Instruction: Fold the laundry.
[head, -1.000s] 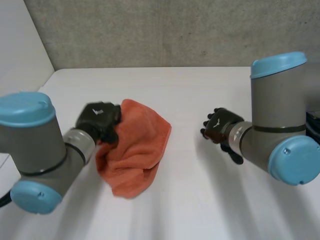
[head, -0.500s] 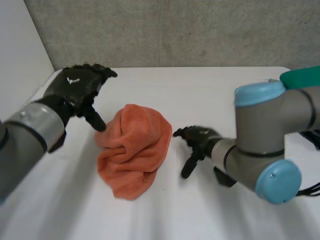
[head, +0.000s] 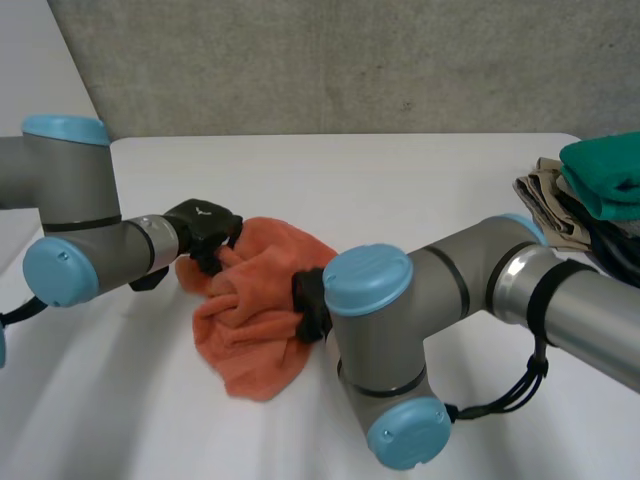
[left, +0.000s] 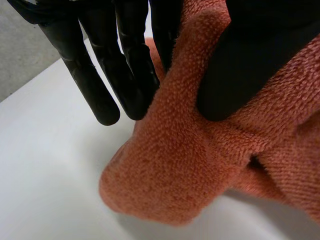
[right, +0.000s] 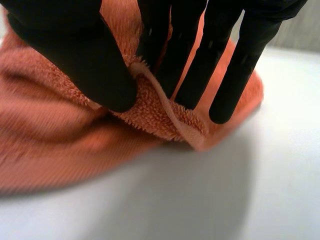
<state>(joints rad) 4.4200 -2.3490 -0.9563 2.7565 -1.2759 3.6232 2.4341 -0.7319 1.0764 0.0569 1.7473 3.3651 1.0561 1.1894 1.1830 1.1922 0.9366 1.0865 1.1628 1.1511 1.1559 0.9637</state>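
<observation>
Towel lies bunched on the table (one orange lump): left robot hand pinches one edge, right robot hand pinches the opposite hem, both equally close.

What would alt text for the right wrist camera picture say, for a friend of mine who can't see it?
The robot's black right hand pinches the hemmed edge of a crumpled orange towel between its thumb and its straight fingers. The towel lies on a white table.
</observation>
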